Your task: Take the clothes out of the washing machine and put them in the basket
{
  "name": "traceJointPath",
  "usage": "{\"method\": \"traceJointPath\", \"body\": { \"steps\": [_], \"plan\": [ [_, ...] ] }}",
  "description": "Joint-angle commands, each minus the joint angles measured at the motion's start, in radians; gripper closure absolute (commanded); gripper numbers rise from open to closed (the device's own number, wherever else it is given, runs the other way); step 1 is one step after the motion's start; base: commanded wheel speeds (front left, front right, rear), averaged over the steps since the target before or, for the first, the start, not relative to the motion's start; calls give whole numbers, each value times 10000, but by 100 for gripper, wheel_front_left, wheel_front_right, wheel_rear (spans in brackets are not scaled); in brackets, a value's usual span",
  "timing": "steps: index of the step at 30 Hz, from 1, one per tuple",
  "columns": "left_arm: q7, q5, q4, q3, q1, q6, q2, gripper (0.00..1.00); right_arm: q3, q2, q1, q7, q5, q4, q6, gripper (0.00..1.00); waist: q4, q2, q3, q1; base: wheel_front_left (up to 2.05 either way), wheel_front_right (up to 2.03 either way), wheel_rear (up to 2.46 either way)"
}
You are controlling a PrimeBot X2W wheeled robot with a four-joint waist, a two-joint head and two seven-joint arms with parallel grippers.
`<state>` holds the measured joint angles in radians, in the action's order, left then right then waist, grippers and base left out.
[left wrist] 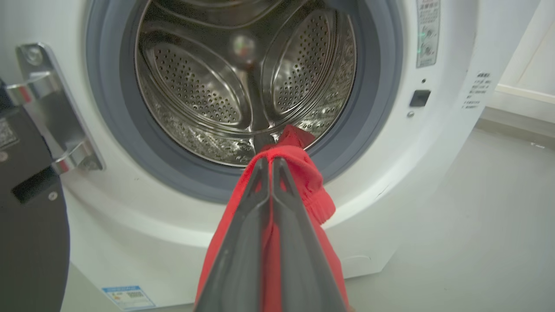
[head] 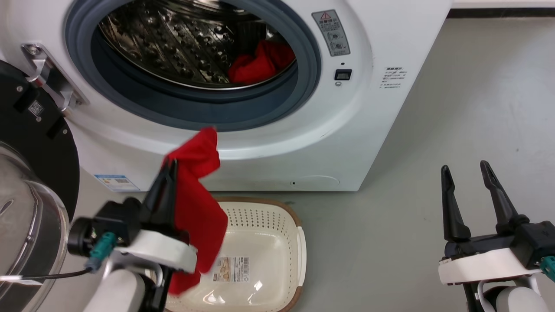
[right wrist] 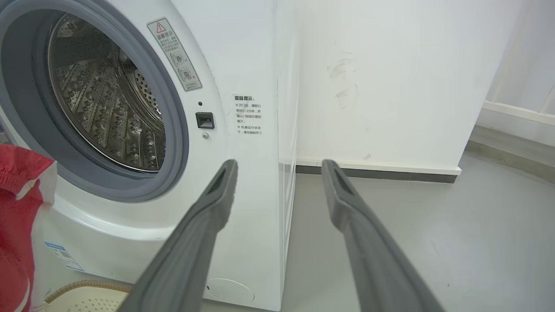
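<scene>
Pinching a red garment (head: 199,203) in the left claw (head: 170,162), fingers pressed together on the cloth, just in front of the washing machine (head: 381,52) and below its open porthole (head: 190,117). Dangling the cloth above the left side of the cream basket (head: 300,247), sitting on the grey floor (head: 433,216) against the machine's foot; possibly brushing the rim, though hard to tell from the head camera. Leaving a second red piece (head: 260,63) lying at the right of the steel drum (head: 173,43). Holding the right claw (head: 464,165) spread and empty, well off to the right above the floor, fingers pointing past the machine's corner. Showing the black-framed glass door (head: 39,143) swung open at far left.
</scene>
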<state>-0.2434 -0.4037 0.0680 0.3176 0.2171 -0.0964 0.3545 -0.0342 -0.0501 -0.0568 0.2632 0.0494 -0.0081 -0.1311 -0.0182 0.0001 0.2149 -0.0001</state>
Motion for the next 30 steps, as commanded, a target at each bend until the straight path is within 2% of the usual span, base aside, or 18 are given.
{"method": "traceJointPath", "body": {
  "steps": [1,3,12,18,24,30],
  "plan": [
    [110,-10,240,97,-148,82,26,100,27,-2,-17,24,-96,-35,7,0,35,-1,176,1,0,0,0],
    [133,189,624,285,-133,112,86,100,47,-2,-102,23,-115,-61,7,0,38,-1,380,1,0,0,0],
    [-20,295,3599,779,859,649,-359,100,-55,-2,-617,23,-208,-287,7,0,-116,-1,1947,1,0,0,0],
    [-179,990,5684,1274,2011,935,-472,100,-113,0,-983,24,-280,-416,7,0,-336,-1,3107,1,0,0,0],
    [-229,1283,7361,1329,3259,1119,-666,100,-299,1,-1366,24,-134,-608,7,0,-484,-1,4306,1,0,0,0],
    [-217,1003,8548,963,4321,1424,-803,100,-341,1,-1788,24,-5,-784,7,0,-742,-1,5422,1,0,0,0]
  ]
}}
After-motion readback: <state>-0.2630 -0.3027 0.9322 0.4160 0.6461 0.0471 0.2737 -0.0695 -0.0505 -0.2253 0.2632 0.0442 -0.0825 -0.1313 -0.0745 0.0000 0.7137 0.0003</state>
